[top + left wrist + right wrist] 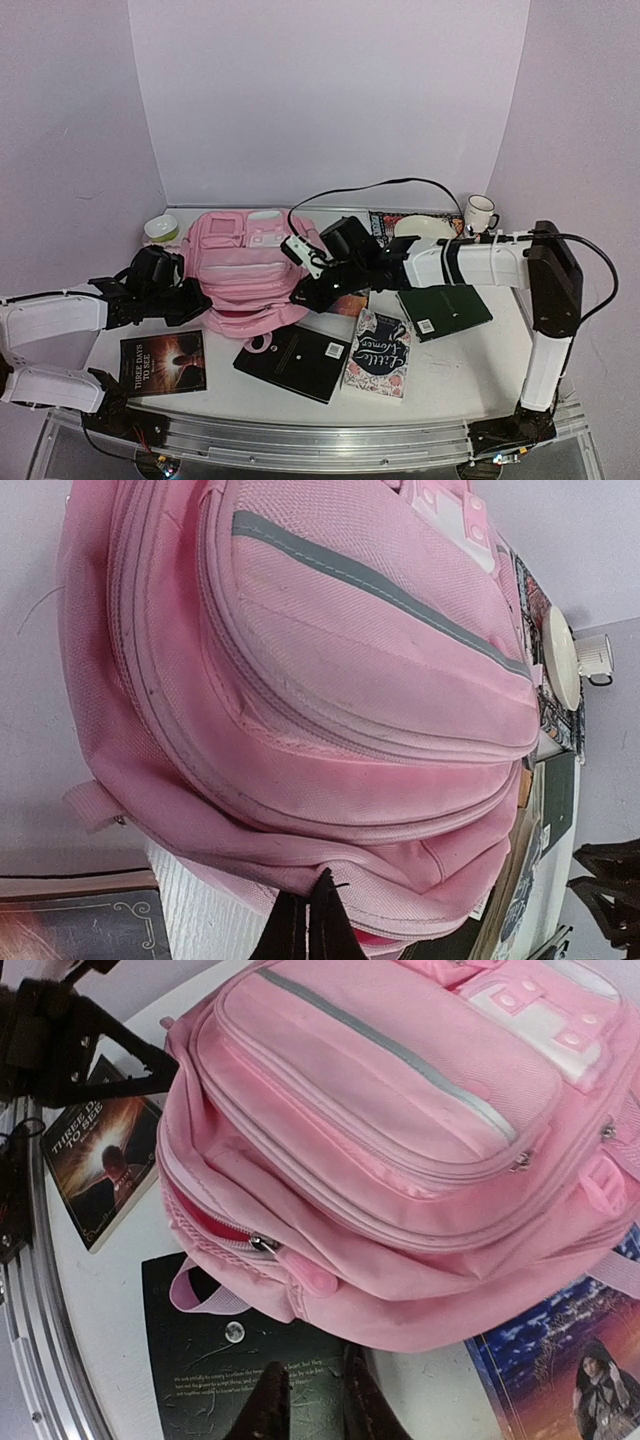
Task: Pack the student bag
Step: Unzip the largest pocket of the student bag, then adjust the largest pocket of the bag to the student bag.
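The student bag [250, 272] lies front-up between your 2 grippers. The left gripper [308, 912], jaws pressed together, meets its left edge. The right gripper [305, 1396], narrowly parted and empty, hovers off its near edge. Pinch the zipper pull [264, 1244] there squarely, then drag along the seam.

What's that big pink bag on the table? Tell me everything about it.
The student bag is a soft pink fabric backpack lying front-up on the white table. It has paler front pockets, a grey stripe, white snap tabs and a zipper partly open near its carry loop, which rests on a black book. The left hand, shut, touches its edge.
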Tool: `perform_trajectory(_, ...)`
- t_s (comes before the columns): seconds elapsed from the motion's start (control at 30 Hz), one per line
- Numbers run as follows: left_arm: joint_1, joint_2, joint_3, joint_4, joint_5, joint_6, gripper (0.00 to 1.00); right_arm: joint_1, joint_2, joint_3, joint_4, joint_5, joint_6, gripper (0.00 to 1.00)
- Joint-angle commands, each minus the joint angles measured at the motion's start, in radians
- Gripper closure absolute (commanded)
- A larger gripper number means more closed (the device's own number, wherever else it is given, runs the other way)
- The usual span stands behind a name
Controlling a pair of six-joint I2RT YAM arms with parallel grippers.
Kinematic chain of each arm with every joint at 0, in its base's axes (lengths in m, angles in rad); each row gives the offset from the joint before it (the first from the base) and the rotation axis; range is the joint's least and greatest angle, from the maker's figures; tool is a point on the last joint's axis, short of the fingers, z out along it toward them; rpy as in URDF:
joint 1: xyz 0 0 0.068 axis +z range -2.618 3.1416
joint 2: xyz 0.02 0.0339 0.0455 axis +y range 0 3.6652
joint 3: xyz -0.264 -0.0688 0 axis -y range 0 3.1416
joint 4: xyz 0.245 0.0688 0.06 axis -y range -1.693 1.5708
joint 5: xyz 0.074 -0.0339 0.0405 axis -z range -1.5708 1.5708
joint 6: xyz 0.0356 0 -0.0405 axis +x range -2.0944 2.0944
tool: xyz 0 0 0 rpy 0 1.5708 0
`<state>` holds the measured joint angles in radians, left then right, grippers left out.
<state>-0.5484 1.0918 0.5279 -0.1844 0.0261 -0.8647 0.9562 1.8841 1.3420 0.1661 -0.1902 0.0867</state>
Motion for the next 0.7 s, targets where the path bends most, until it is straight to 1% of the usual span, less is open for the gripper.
perform_trajectory(0.0, 0.004, -0.002, 0.046, 0.037, 0.046, 0.027, 1.0, 0.003, 0.086, 0.058, -0.002, -0.089, 0.028, 0.73)
perform_trajectory(0.1, 0.004, -0.002, 0.046, 0.042, 0.054, 0.026, 1.0, 0.003, 0.12, 0.083, 0.004, -0.102, 0.046, 0.64)
perform_trajectory(0.2, 0.004, 0.005, 0.046, 0.048, 0.065, 0.027, 1.0, 0.002, 0.153, 0.102, 0.01, -0.088, 0.076, 0.58)
perform_trajectory(0.37, 0.003, 0.005, 0.042, 0.054, 0.078, 0.025, 1.0, -0.008, 0.171, 0.111, 0.042, -0.098, 0.198, 0.47)
perform_trajectory(0.53, 0.003, 0.003, 0.036, 0.057, 0.083, 0.023, 1.0, -0.03, 0.171, 0.081, 0.127, -0.137, 0.346, 0.44)
perform_trajectory(0.67, 0.002, 0.009, 0.035, 0.065, 0.092, 0.023, 1.0, -0.041, 0.189, 0.082, 0.174, -0.162, 0.421, 0.44)
